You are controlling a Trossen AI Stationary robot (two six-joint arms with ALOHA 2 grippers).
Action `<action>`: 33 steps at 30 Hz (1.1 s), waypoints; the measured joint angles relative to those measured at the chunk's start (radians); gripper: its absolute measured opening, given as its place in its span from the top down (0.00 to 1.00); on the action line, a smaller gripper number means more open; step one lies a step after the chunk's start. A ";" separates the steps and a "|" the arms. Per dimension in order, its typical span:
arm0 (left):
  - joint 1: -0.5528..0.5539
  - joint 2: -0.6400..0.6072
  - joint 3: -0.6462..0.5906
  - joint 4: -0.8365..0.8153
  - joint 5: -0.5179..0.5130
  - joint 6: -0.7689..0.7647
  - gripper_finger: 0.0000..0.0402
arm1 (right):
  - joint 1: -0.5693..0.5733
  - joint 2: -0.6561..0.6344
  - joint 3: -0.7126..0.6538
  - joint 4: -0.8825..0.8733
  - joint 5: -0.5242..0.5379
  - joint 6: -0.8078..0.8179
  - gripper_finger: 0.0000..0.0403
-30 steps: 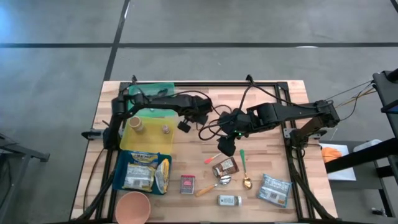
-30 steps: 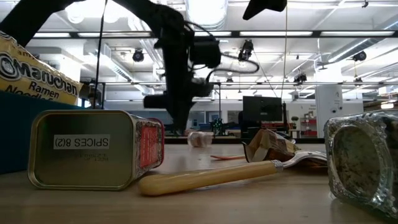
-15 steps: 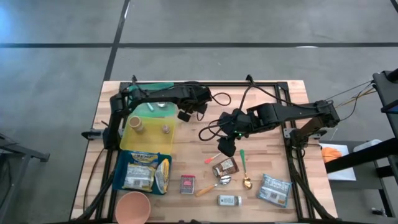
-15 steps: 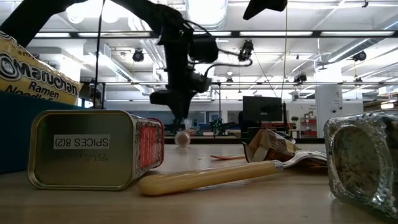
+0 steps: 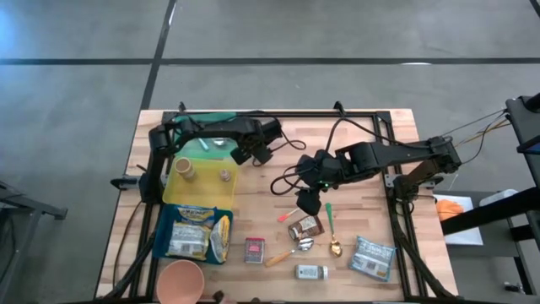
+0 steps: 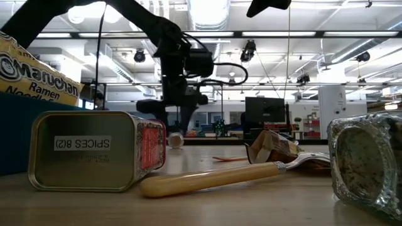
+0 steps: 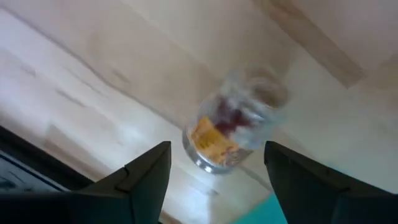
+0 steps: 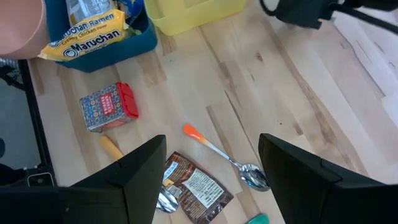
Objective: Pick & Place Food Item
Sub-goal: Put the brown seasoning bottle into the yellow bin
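A small glass jar (image 7: pixel 236 127) with a yellow label and reddish contents lies on its side on the wood. In the low view the jar (image 6: pixel 175 140) is far back on the table. My left gripper (image 7: pixel 217 149) hangs over it, open, pointing steeply down, one finger on either side of the jar and apart from it. From above, the left gripper (image 5: pixel 251 154) stands just right of the yellow bin and hides the jar. My right gripper (image 5: pixel 307 203) hovers open over the table's middle, nothing between its fingers (image 8: pixel 143 180).
A yellow bin (image 5: pixel 202 176) and a blue bin with ramen packs (image 5: pixel 196 232) fill the left side. A pink bowl (image 5: pixel 180 281), a spice tin (image 5: pixel 255 250), a brown packet (image 5: pixel 305 226), spoons (image 5: pixel 331 228), a shaker jar (image 5: pixel 311 272) and a silver packet (image 5: pixel 373 256) lie along the near side.
My left gripper has gone toward the table's far edge, rolled about its own axis and opened. The small jar has shifted along the table toward the left, staying on the wood.
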 joint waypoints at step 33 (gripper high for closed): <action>-0.003 -0.005 -0.102 0.135 0.076 -0.151 0.57 | 0.001 0.000 0.000 0.001 0.000 0.003 0.37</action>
